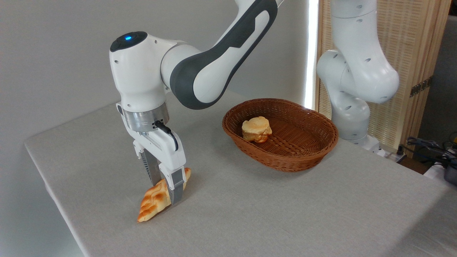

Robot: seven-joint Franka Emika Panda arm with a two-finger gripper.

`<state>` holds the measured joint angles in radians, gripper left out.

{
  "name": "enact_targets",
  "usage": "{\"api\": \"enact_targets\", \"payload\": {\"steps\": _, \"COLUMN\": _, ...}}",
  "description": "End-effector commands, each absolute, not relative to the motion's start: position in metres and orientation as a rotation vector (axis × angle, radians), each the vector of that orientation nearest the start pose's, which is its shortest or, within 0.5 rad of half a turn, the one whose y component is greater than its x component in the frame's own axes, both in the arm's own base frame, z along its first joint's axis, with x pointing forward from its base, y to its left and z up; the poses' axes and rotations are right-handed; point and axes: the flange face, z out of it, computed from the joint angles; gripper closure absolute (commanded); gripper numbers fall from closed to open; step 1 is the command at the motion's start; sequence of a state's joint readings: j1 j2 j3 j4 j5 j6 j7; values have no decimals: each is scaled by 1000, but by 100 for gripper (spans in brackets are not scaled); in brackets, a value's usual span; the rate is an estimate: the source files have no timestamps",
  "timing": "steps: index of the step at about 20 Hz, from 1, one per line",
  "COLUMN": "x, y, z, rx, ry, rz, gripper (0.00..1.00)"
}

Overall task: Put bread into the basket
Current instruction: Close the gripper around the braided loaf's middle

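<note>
The bread (153,201), a golden-orange braided loaf with pointed ends, lies on the grey table near its front left corner, its near tip low against the cloth. My gripper (165,192) comes straight down over its middle, one finger on each long side, and is open around the loaf. The front finger (175,187) hides part of the loaf's far half. The basket (282,166), oval brown wicker with low sides, stands on the table well to the right and further back, apart from the gripper.
A small pale round bun (256,129) sits inside the basket at its left side. A second white arm (351,117) rises behind the basket. The table edge (53,192) runs close to the left of the loaf. Cables (428,146) lie at far right.
</note>
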<state>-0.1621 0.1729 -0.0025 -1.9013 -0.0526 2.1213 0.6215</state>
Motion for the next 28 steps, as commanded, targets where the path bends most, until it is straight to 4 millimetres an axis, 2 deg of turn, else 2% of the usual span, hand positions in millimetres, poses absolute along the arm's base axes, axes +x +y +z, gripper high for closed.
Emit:
{"api": "enact_targets", "payload": {"steps": 1, "x": 599, "y": -100, "z": 420, "rx": -2954, "ry": 1161, "rz": -135, "gripper": 0}}
{"api": "enact_targets", "payload": {"steps": 3, "x": 599, "y": -98, "z": 427, "rx": -2952, "ry": 1156, "rz": -152, "gripper": 0}}
{"api": "enact_targets", "payload": {"steps": 5, "x": 601, "y": -86, "z": 434, "rx": -2958, "ry": 1124, "rz": -171, "gripper": 0}}
{"api": "enact_targets", "payload": {"steps": 7, "x": 601, "y": -85, "z": 434, "rx": -2958, "ry": 1121, "rz": -168, "gripper": 0}}
{"api": "enact_targets", "payload": {"steps": 17, "x": 606, "y": -96, "z": 418, "rx": -3042, "ry": 1075, "rz": -197, "gripper": 0}}
{"api": "enact_targets", "payload": {"steps": 24, "x": 602, "y": -100, "z": 410, "rx": -3025, "ry": 1116, "rz": -147, "gripper": 0}}
{"api": "enact_targets", "payload": {"steps": 28, "x": 597, "y": -102, "z": 407, "rx": -2931, "ry": 1182, "rz": -47, "gripper": 0}}
